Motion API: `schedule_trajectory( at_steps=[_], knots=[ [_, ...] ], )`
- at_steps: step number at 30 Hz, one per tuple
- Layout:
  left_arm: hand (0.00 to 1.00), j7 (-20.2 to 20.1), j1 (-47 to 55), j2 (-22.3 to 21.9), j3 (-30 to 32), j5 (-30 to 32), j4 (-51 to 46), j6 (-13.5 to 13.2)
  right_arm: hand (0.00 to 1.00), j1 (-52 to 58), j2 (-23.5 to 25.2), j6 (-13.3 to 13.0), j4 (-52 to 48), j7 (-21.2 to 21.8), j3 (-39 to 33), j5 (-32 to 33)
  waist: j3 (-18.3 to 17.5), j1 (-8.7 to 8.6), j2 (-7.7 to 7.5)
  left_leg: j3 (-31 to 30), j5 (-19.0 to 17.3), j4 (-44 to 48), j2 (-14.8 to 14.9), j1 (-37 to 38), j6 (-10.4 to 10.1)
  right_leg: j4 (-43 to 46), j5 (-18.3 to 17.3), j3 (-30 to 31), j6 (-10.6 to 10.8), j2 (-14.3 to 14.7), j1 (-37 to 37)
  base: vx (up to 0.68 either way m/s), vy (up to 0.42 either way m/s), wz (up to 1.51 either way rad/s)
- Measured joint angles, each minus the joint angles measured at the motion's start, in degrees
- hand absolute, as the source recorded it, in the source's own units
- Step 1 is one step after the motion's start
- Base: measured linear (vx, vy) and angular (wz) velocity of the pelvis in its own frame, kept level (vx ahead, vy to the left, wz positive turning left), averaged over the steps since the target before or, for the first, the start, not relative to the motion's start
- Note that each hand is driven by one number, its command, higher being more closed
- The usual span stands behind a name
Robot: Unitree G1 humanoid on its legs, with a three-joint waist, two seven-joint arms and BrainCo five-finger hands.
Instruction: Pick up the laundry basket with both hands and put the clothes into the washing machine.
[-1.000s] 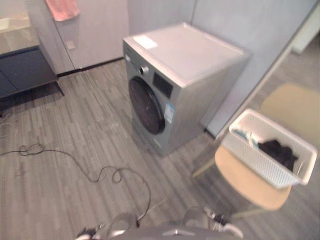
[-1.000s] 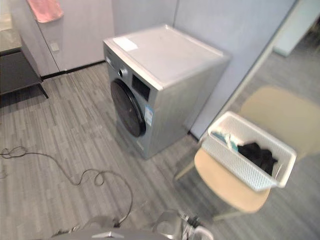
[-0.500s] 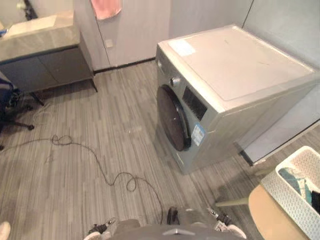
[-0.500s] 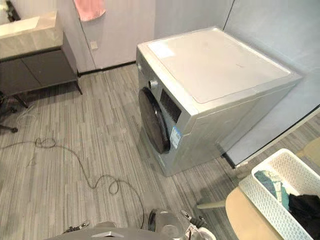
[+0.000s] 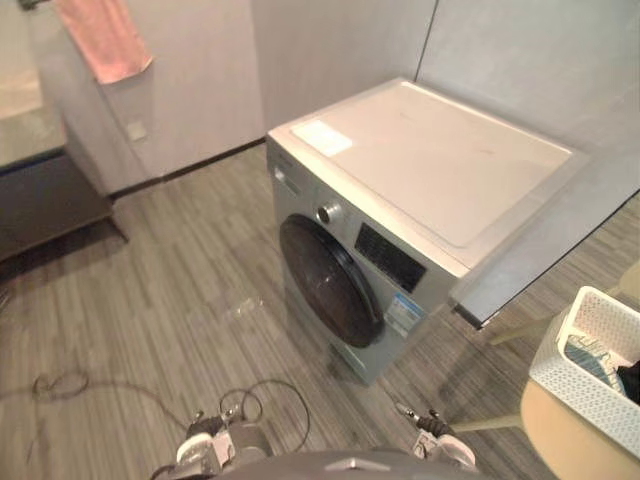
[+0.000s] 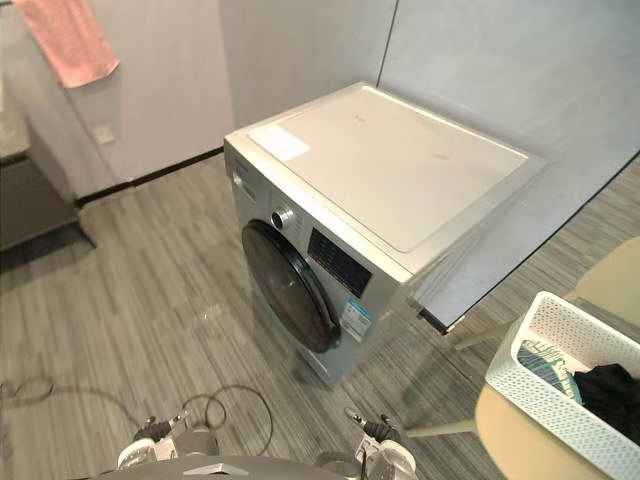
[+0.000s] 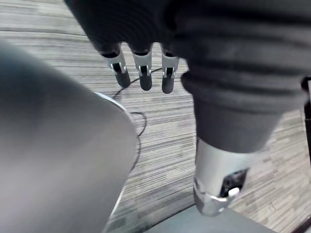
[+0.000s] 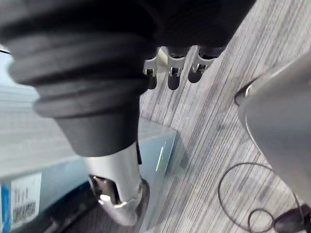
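A silver washing machine (image 5: 420, 170) stands in the middle of the eye views, its dark round door (image 5: 325, 285) closed. To its right, a white perforated laundry basket (image 6: 545, 385) sits on a beige chair (image 6: 520, 440), cut off by the picture's edge. Teal cloth (image 6: 545, 360) and black clothes (image 6: 610, 385) lie inside it. My left hand (image 7: 141, 68) hangs over the floor with straight fingers and holds nothing. My right hand (image 8: 175, 68) hangs the same way, empty, with the machine's lower front beside it. Both hands are well away from the basket.
A pink towel (image 5: 105, 40) hangs on the wall at the back left, above a dark cabinet (image 5: 40, 200). Grey wall panels rise behind the machine. Grey striped floor (image 5: 180, 300) lies open in front of the machine's door.
The camera has swung: the whole picture shifted, and the washing machine now sits nearer the middle. The basket stays on its chair at the right edge.
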Motion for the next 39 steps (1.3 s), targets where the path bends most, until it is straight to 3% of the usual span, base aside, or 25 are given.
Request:
schedule_trajectory(
  at_steps=[1,4,7,9,10,11,12,13,14,15,17,18,23,24,27,33,39],
  knots=[
    [0.0,0.0,-0.4,0.9,-0.2,0.9,1.7,0.0,0.0,-0.4,0.7,0.1,-0.4,0.1,2.9,0.0,-0.7,0.33,-0.99,1.9,-0.9,-0.2,-0.8,1.0,0.9,-0.1,3.0,1.1,0.0,-0.9,-1.2,0.21,0.427,-0.69],
    [0.0,0.0,-1.3,1.0,-1.2,1.8,3.0,0.5,0.0,-0.3,0.5,0.0,-4.5,0.4,6.8,-0.1,-0.7,0.76,-1.03,6.7,-1.3,-2.7,-2.4,3.7,2.9,0.8,9.1,3.3,0.0,-2.3,-3.8,0.15,0.352,-0.6],
    [0.0,0.1,-2.0,1.4,-4.3,3.3,4.5,1.2,0.0,-0.4,0.3,0.0,-9.9,1.8,12.7,-2.8,-0.4,0.4,-0.16,11.0,-0.7,-6.7,-3.7,7.6,4.1,5.7,14.9,4.8,-0.5,-2.6,-8.2,0.08,0.235,-0.6],
    [0.0,0.1,-2.0,1.5,-5.7,4.1,4.5,1.3,0.0,0.3,-0.1,0.0,-13.6,2.9,17.6,-3.7,0.1,-0.16,-0.1,12.5,-0.4,-8.4,-4.2,9.5,4.5,9.1,17.3,3.4,-1.3,-2.7,-10.7,0.02,0.133,-0.46],
    [0.0,0.0,-2.0,1.7,-6.3,4.0,4.9,1.4,0.0,0.4,-0.9,0.0,-15.3,3.8,21.4,-5.5,0.7,-0.65,0.64,13.4,-0.2,-9.6,-4.2,10.8,4.8,10.2,18.6,2.0,-1.2,-2.8,-11.5,0.0,0.093,-0.43],
    [0.0,0.0,-2.0,1.9,-6.6,4.0,5.0,1.4,0.0,0.4,-1.4,0.0,-16.2,4.6,23.4,-6.0,0.9,-0.98,0.89,14.0,-0.1,-10.3,-4.2,11.3,4.9,10.3,18.3,1.0,-1.1,-2.9,-11.9,-0.02,0.035,-0.52],
    [0.0,0.0,-2.1,2.5,-6.7,4.0,5.4,1.4,0.0,0.1,-2.2,-0.1,-18.1,6.3,27.2,-6.8,0.8,-0.97,0.44,15.7,0.7,-11.8,-4.0,12.2,4.9,10.3,15.1,-2.0,-1.0,-3.0,-12.7,-0.03,-0.061,-0.57],
    [0.0,0.0,-2.6,3.5,-6.8,4.0,6.6,1.4,0.0,-1.2,-3.0,-0.2,-19.8,7.9,30.6,-7.3,1.0,-0.93,-0.35,16.4,1.7,-12.8,-3.9,12.3,4.5,7.9,11.9,-5.6,-1.2,-1.7,-13.5,-0.04,-0.102,-0.52],
    [0.0,-0.2,-3.0,4.0,-6.9,4.0,7.0,1.6,0.0,-1.6,-3.3,-0.4,-20.8,8.7,31.7,-7.4,1.2,-1.04,-0.9,16.5,2.1,-13.1,-4.0,11.9,4.3,5.0,11.8,-6.8,-1.1,-0.8,-13.4,-0.04,-0.17,-0.29],
    [0.0,-0.8,-3.5,5.1,-7.4,4.1,7.5,1.6,0.0,-2.2,-3.9,-1.4,-22.7,10.1,32.7,-7.1,1.3,-0.81,-2.32,15.4,2.8,-13.5,-5.8,11.4,4.0,-0.3,11.2,-9.2,-2.3,-0.8,-12.5,-0.02,-0.155,-0.14],
    [0.0,-1.3,-4.8,4.7,-7.9,4.8,8.5,2.0,0.0,-3.7,-6.0,-1.9,-25.0,11.3,33.9,-6.6,2.0,-1.09,-1.51,11.0,4.0,-14.8,-6.1,10.9,3.8,-4.4,9.8,-9.5,-1.6,-0.2,-10.4,-0.02,-0.188,0.06],
    [0.0,-1.3,-4.9,3.8,-7.9,5.4,8.5,2.2,0.0,-4.1,-8.5,-2.1,-27.1,11.6,35.0,-6.2,2.7,-1.26,-0.43,7.3,4.8,-16.5,-6.3,11.1,3.5,-4.5,9.9,-10.1,-1.6,0.1,-10.4,-0.05,-0.162,0.22],
    [0.0,-1.0,-5.0,3.1,-7.8,4.3,8.5,2.4,0.0,-4.3,-11.9,-2.6,-33.4,11.6,36.2,-3.1,2.5,-0.85,0.45,3.4,7.3,-20.5,-5.9,10.1,2.4,-8.1,11.4,-12.7,-2.1,1.3,-9.9,-0.06,-0.059,0.19],
    [0.0,-0.9,-5.0,3.1,-7.7,2.2,8.5,2.5,0.0,-4.3,-11.8,-3.2,-34.9,11.5,36.0,-2.8,2.7,-1.43,0.02,1.8,7.7,-20.8,-5.9,9.0,2.6,-9.3,12.1,-14.1,-2.0,1.2,-9.5,-0.06,-0.015,0.5],
    [0.0,-0.8,-5.3,3.7,-7.7,1.3,8.4,2.5,0.0,-4.3,-11.8,-3.6,-35.8,11.1,35.4,-2.3,2.7,-0.77,-0.68,-0.1,9.1,-22.7,-6.3,8.2,2.7,-11.3,13.0,-16.1,-1.9,0.8,-8.9,-0.01,0.019,0.42],
    [0.0,-0.8,-5.4,3.7,-7.7,1.7,8.5,2.6,0.0,-6.3,-11.8,-3.6,-35.7,8.8,34.8,-3.0,3.2,-0.46,0.01,-0.2,9.9,-23.6,-7.5,8.2,3.2,-13.1,14.8,-16.4,-1.0,-0.1,-8.2,0.04,0.036,0.03],
    [0.0,-0.8,-5.4,3.7,-8.0,1.7,8.4,2.7,0.0,-12.3,-14.6,-3.4,-34.0,6.1,28.7,-4.3,3.9,-0.75,1.32,-0.1,9.9,-24.1,-7.5,8.2,3.3,-15.6,16.0,-16.7,-0.9,0.2,-7.3,0.01,0.004,0.0]
  ],
)
